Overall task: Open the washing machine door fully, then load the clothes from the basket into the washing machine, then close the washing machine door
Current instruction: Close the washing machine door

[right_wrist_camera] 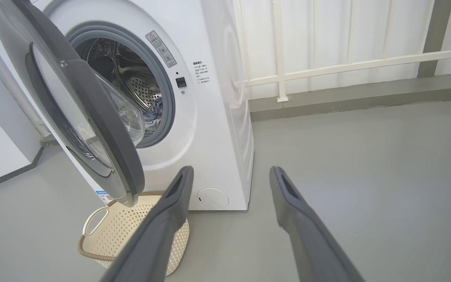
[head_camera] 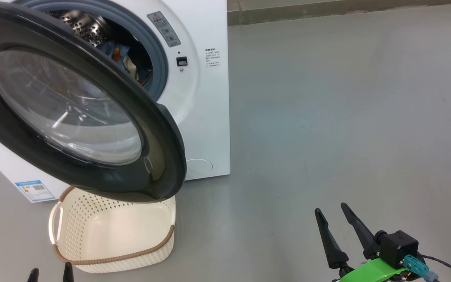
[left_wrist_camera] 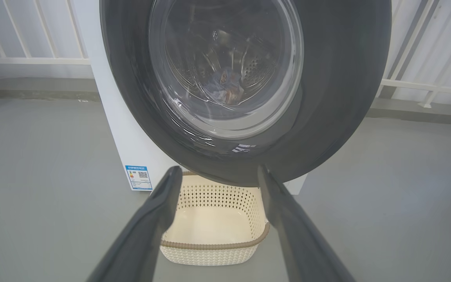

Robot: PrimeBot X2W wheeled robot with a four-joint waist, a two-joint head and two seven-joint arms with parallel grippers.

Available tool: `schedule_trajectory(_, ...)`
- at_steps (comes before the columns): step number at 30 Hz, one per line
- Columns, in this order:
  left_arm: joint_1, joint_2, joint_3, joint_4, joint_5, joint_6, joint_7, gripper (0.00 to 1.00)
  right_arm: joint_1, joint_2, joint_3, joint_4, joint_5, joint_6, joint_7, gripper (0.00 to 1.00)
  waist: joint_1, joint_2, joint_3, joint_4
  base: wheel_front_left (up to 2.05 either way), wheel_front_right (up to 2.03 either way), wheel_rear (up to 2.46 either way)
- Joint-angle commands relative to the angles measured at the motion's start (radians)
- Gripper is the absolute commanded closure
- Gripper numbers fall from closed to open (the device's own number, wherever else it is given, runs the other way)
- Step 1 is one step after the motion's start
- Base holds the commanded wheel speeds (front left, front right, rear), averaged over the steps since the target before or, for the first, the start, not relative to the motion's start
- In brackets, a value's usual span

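Big white washing machine (head_camera: 206,117) with its round door (head_camera: 69,105) swung open.
Cream basket (head_camera: 92,203) on the grey floor (head_camera: 327,117) just under the door, right by the machine; blue clothes (head_camera: 121,55) inside the steel drum (head_camera: 84,25); left gripper (left_wrist_camera: 217,172) low in front of the basket, fingers wide apart, holding nothing; right gripper (head_camera: 331,208) off to the side, fingers apart too.
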Motion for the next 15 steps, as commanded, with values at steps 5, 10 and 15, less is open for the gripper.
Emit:
schedule_trajectory(5, -0.023, 0.005, 0.038, -0.025, 0.007, -0.003, -0.006, 0.00, -0.016, 0.002, 0.018, -0.024, 0.002, 0.006, -0.005, 0.00, 0.0000, -0.0001, -0.002, 0.003, 0.00, 0.00, 0.00)
schedule_trajectory(10, -0.026, 0.003, 0.039, -0.022, 0.002, -0.003, -0.006, 0.00, -0.015, 0.002, 0.018, -0.025, 0.004, 0.006, -0.005, 0.00, 0.0000, -0.0001, -0.002, 0.007, 0.00, 0.00, 0.00)
schedule_trajectory(15, -0.029, 0.002, 0.041, -0.018, 0.003, -0.003, -0.006, 0.00, -0.012, 0.002, 0.019, -0.025, 0.004, 0.006, -0.005, 0.00, 0.0000, -0.0001, -0.002, 0.014, 0.00, 0.00, 0.00)
